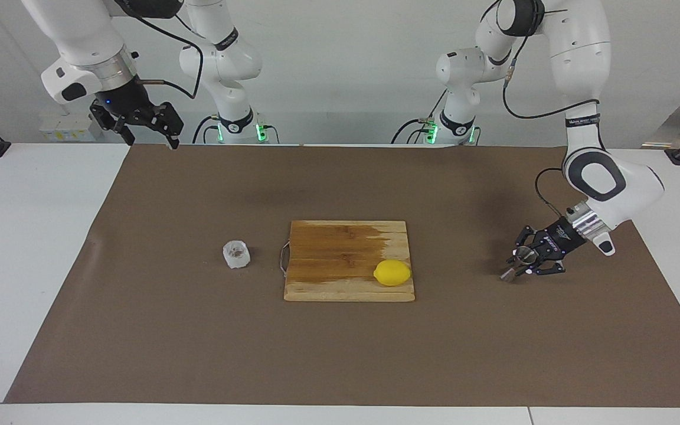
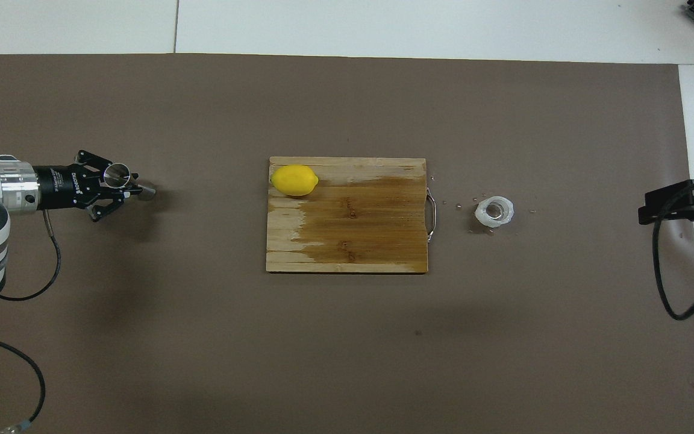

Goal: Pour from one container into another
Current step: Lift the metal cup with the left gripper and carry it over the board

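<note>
Jigger (image 1: 520, 258) is pinched by the left gripper (image 1: 523, 262), low over the mat toward the left arm's end from the cutting board (image 1: 349, 260). Cup (image 1: 236, 254) sits beside the board's handle. Right gripper (image 1: 160, 127) is parked; fingers open. Likely step: jigger is carried cupward; pouring needs both containers together.

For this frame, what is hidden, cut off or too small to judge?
- Steel jigger: in both views the left pincer surrounds it; whether it rests on the mat or is lifted cannot be told.
- Jigger contents: too small in either view.
- Translucent cup: liquid level unreadable in both views.
- Right pincer: overhead view cuts it at the frame edge; the arm waits raised.
</note>
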Available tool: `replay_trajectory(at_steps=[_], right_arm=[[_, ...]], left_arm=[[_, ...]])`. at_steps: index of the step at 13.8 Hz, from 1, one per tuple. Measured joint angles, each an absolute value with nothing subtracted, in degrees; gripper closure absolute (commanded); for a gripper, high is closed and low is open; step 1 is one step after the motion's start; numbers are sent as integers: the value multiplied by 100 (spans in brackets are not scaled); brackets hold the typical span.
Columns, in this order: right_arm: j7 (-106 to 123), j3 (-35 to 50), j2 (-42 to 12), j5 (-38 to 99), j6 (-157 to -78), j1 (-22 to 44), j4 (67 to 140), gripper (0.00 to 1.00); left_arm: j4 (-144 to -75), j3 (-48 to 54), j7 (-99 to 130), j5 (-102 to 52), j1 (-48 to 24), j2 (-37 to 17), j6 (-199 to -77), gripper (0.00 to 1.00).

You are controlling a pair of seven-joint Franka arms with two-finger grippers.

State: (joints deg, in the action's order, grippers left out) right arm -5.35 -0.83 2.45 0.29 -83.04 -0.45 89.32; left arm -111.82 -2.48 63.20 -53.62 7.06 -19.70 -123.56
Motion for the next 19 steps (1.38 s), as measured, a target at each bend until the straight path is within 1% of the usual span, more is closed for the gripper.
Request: replay_trajectory(at_steps=[3,5,7,10,15,19], right_arm=[[-535,-83,245,29,-8304,-45,8932,0],[-535,-83,245,29,-8304,-45,8932,0],[-535,-83,245,29,-8304,-45,8932,0],[-535,-83,245,29,-8304,-45,8932,0],[-535,-83,245,29,-8304,-45,8932,0],[-535,-83,245,29,-8304,-45,8932,0]], left_arm=[[-11176,-238,6329,-5603,701,-1916,-12387,100],[-11175,-202,6578,-5655,673,-1744,-12385,100],[-11176,-186,7076,-5659,433,-1573,-12395,100],[-11177,-162,8216,-5706,-289,-1412,-12857,100],[-11186,-128,10408,-5844,-1979,-1295,-14599,100],[-11178,-135,11016,-6170,-2627,-1294,-15229,100]])
